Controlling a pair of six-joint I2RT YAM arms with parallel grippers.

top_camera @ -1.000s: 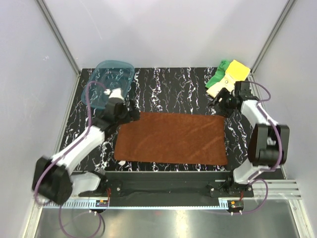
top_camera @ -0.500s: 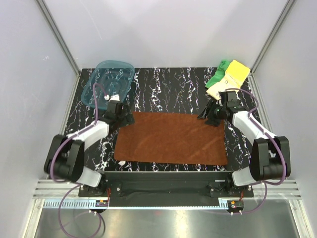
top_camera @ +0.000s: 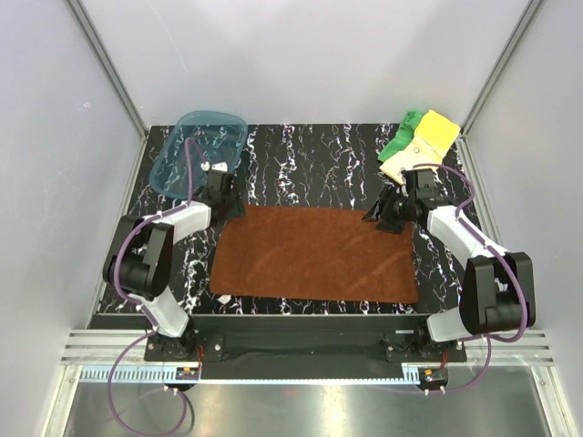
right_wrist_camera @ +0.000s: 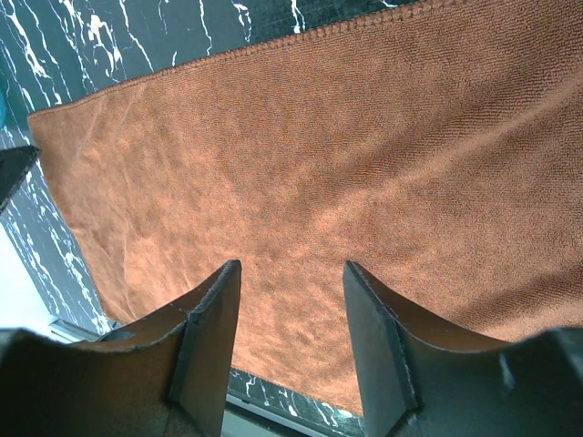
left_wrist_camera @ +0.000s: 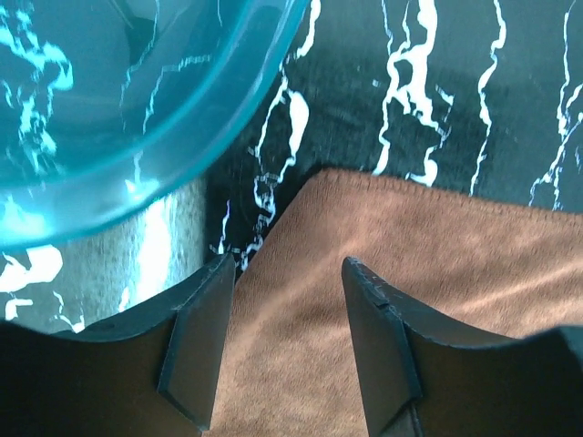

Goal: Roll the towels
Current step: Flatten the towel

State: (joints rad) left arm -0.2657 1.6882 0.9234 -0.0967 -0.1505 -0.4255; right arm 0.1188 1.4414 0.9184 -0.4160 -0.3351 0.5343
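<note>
While the left pincer (left_wrist_camera: pixel 285 273) and right pincer (right_wrist_camera: pixel 291 273) gape over the upper corners of the rust-brown towel (top_camera: pixel 314 255), both should nip its hem evenly, then roll downward in frame.

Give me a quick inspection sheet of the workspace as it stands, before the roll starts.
Surface: black marbled table top, no spills seen.
Job's things: rust-brown towel spread flat, unrolled; green towel and yellow towel heaped at the far right corner, unrolled.
Clutter: teal tray at the far left corner, clear of the towels.
Grippers: left gripper open over the brown towel's far left corner; right gripper open over its far right corner; neither holds cloth.
Cables: purple cables loop along both arms, none on the towels.
Surroundings: pale walls on three sides, nothing else seen.
</note>
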